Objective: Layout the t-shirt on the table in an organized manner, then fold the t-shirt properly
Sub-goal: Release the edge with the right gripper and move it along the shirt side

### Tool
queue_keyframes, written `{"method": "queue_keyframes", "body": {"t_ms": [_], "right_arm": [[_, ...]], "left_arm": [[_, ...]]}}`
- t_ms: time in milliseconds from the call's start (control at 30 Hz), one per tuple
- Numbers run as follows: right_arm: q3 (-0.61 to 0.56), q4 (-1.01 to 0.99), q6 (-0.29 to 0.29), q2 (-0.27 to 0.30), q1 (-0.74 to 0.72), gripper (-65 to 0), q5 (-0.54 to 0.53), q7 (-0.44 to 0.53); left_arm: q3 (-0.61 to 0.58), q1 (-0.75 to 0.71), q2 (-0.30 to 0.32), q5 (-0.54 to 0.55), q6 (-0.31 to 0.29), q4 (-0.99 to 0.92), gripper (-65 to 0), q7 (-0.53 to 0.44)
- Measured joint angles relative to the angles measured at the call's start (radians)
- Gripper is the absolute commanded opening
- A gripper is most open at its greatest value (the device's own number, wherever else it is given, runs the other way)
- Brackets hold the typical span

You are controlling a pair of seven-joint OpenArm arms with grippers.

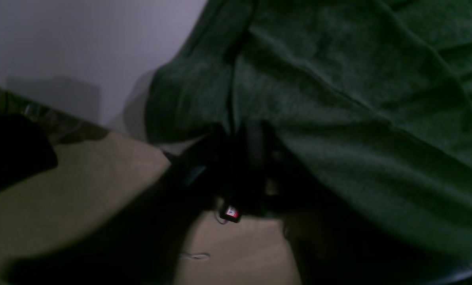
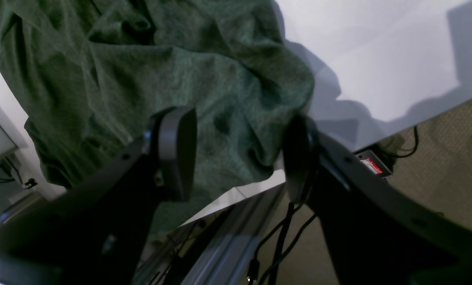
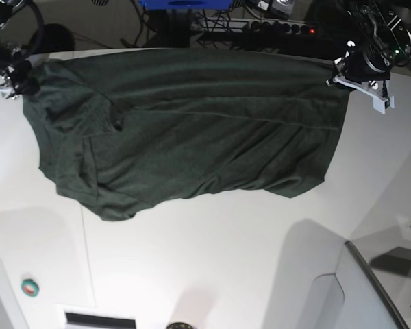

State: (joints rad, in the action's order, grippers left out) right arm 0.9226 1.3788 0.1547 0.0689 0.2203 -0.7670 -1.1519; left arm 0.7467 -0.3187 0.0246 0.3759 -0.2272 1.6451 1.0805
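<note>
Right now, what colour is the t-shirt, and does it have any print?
The t-shirt is plain dark green with no print visible; the base view shows it best.

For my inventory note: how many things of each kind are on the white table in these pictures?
Dark green t-shirt: 1
Small green round object, near one table edge: 1
Total: 2

glossy white table point(image 3: 212, 260), dark green t-shirt point(image 3: 192, 130) spread across its far side
</note>
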Motion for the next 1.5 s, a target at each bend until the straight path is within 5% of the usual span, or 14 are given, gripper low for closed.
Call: {"method": "queue_keyframes", "body": {"t_ms": [133, 333, 500, 667, 767, 900, 1500], "right_arm": [[0.083, 0.002, 0.0, 0.001, -0.002, -32.1, 0.0, 0.007], [0.077, -0.001, -0.001, 0.091, -0.043, -32.1, 0.013, 0.044], [-0.18, -0.034, -0.005, 0.212, -0.151, -32.1, -0.002, 0.191], [-0.562, -0.404, 0.053, 0.335, -0.386, -32.1, -0.016, 0.383], [-0.687, -0.591, 0.134, 0.358, -0.475, -32.3, -0.002, 0.439], [-0.778, -0.673, 0.179, 0.353, -0.506, -32.3, 0.0, 0.503], [-0.803, -0.673, 0.194, 0.299, -0.518, -32.1, 0.0, 0.555]], "left_arm": [[0.018, 0.0, -0.001, -0.001, 0.018, 0.0, -27.3, 0.0], [0.208, 0.03, 0.03, -0.012, 0.023, 0.011, -24.2, 0.007], [0.11, 0.09, 0.113, -0.002, 0.018, 0.063, -25.3, -0.008], [-0.091, 0.093, 0.13, -0.001, 0.014, 0.064, -25.7, -0.065], [-0.142, 0.084, 0.146, 0.009, 0.014, 0.061, -35.1, -0.198], [-0.138, 0.065, 0.148, -0.006, 0.017, 0.057, -65.0, -0.223], [-0.135, 0.072, 0.161, -0.002, 0.018, -0.005, -65.0, -0.232]]}}
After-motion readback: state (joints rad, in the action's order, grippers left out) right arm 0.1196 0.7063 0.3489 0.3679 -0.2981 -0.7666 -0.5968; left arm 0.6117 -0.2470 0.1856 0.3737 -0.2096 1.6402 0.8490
